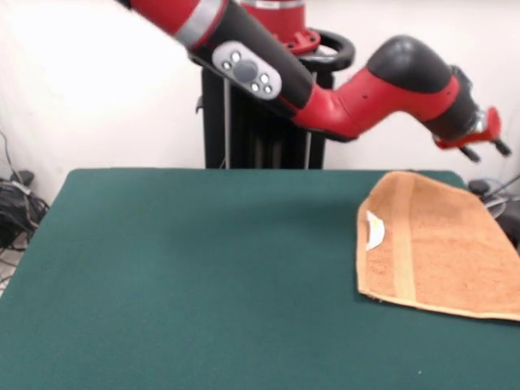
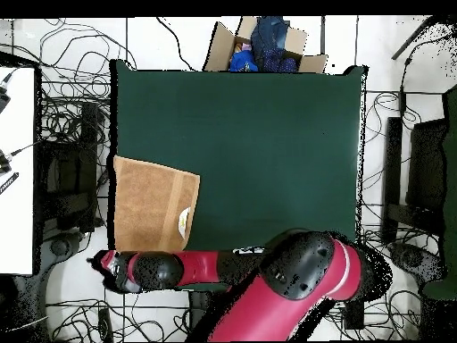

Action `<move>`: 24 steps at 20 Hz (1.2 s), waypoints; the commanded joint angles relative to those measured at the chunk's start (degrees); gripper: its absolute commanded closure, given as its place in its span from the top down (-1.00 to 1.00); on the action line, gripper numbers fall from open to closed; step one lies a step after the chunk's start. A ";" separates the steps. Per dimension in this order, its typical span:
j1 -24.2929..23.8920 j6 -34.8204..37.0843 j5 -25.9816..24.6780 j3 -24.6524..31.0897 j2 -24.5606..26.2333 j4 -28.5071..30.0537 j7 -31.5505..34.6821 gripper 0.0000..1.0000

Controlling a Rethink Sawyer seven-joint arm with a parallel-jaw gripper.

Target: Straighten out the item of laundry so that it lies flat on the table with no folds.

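Observation:
The orange-tan towel (image 1: 447, 244) lies on the green table (image 1: 203, 276) at its right side and runs out of the front view at the right. A woven band (image 1: 403, 244) and a white tag (image 1: 374, 230) sit near its left end. Its far left corner is cut off at a slant. In the overhead view the towel (image 2: 147, 204) lies at the table's (image 2: 268, 143) left edge, near the robot's side. My gripper (image 1: 486, 149) hangs open and empty in the air just beyond the towel's far edge, not touching it. It also shows in the overhead view (image 2: 101, 262).
The black pedestal (image 1: 260, 122) stands behind the table's far edge. A cardboard box (image 2: 259, 46) with blue cloth sits off the table's far side in the overhead view. Cables (image 2: 62, 125) cover the floor around the table. A white surface (image 2: 16, 170) stands at the left.

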 commanded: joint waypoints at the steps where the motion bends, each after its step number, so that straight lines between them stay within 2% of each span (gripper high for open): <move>1: 1.70 20.07 13.15 -2.19 -18.09 6.59 13.97 1.00; 4: 1.56 24.22 15.36 -2.56 -22.91 9.59 14.10 1.00; 6: 1.19 23.44 14.75 -3.53 -24.30 10.77 13.12 1.00; 8: 1.52 19.82 11.29 -6.73 -24.39 9.62 10.37 1.00; 13: 1.73 5.71 1.69 -12.42 -22.56 6.94 6.51 1.00; 21: 0.27 -20.64 -11.99 -16.49 -16.13 4.96 6.03 1.00; 24: 0.90 -26.47 -16.02 -18.63 -13.38 3.90 5.34 1.00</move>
